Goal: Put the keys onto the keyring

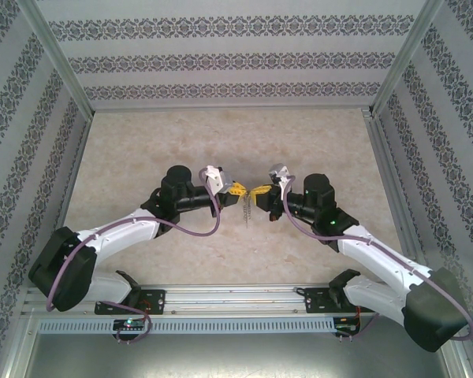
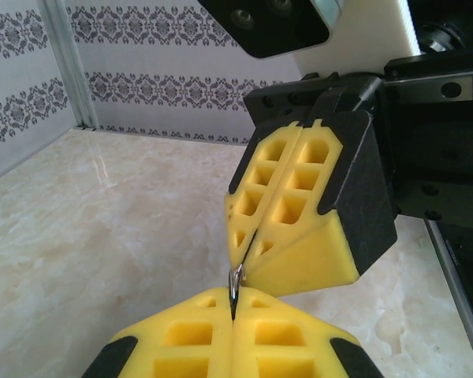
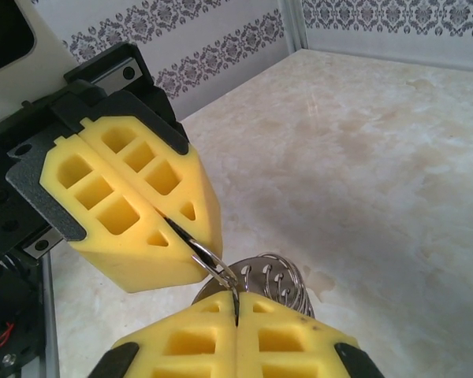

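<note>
Right wrist view had the right gripper nearest, at the lower edge. Its two yellow fingers were pressed together, and a thin metal wire went into the seam between them. This wire belonged to the keyring, a grey loop held in the air above the table, between the two claws. The other end of the loop went into the seam of the left gripper, which faced the right one tip to tip. Its fingers were also closed narrow and pinched the wire. So each claw gripped the same single loop.

Just behind the loop, and touching it, hung a bunch of silvery pieces with small holes. Their number could not be counted, and which of them was the key could not be told.

Farther away lay the pale marble-like table, and beyond it stood a patterned wall.

From above, two arms were counted. The left arm and the right arm both bent toward the middle of the table, where the yellow tips met. A thin grey bundle hung down just under them.
</note>
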